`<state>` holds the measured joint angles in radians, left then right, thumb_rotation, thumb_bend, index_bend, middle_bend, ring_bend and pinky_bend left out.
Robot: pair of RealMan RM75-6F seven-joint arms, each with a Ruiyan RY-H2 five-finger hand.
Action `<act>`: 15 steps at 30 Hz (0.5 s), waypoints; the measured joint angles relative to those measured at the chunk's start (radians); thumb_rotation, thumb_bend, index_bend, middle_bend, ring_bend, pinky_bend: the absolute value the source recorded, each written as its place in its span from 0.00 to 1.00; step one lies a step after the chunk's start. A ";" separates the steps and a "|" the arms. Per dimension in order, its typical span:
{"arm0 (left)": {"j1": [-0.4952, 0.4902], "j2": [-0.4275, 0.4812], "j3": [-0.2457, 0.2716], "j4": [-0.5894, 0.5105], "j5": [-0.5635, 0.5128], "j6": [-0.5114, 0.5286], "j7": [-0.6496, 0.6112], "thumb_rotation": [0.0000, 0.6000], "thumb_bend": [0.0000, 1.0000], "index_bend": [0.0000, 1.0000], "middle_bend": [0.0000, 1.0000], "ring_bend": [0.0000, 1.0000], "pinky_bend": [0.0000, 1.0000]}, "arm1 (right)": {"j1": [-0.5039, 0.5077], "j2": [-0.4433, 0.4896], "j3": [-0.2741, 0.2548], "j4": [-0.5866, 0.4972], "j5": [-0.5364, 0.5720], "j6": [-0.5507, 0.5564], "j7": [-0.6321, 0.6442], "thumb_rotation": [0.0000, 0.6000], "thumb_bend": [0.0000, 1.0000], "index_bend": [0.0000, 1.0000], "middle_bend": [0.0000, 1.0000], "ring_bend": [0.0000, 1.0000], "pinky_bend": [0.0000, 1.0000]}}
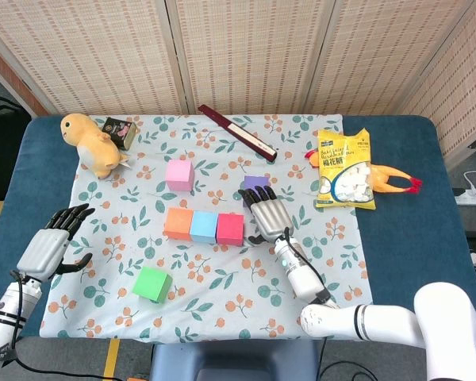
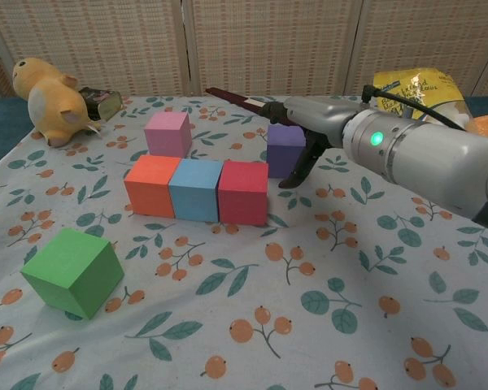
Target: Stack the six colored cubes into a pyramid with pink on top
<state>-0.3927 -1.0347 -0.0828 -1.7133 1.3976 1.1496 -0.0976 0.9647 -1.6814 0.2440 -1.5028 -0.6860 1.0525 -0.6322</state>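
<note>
Fingers (image 1: pixel 258 195) of right hand (image 1: pixel 268 214) spread, holding nothing, over purple cube (image 2: pixel 285 149) | purple cube just behind red cube (image 2: pixel 243 192) | left hand (image 1: pixel 49 248) open, apart, idle

Matt, smooth cubes like the green cube (image 2: pixel 71 270) sit on printed cloth (image 2: pixel 252 341); the snack bag (image 1: pixel 345 169) is glossy plastic.

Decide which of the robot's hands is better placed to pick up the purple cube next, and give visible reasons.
The right hand: it hovers open right beside the purple cube. The left hand sits at the cloth's far left edge, beyond the three-cube row.
</note>
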 measured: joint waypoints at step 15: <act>0.006 -0.001 0.001 0.016 -0.006 0.001 -0.017 1.00 0.34 0.07 0.01 0.00 0.08 | 0.030 -0.129 0.013 0.192 -0.047 -0.048 0.026 1.00 0.08 0.00 0.07 0.00 0.00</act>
<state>-0.3871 -1.0352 -0.0823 -1.6974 1.3914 1.1508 -0.1147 0.9951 -1.8102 0.2571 -1.3106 -0.7332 1.0044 -0.6058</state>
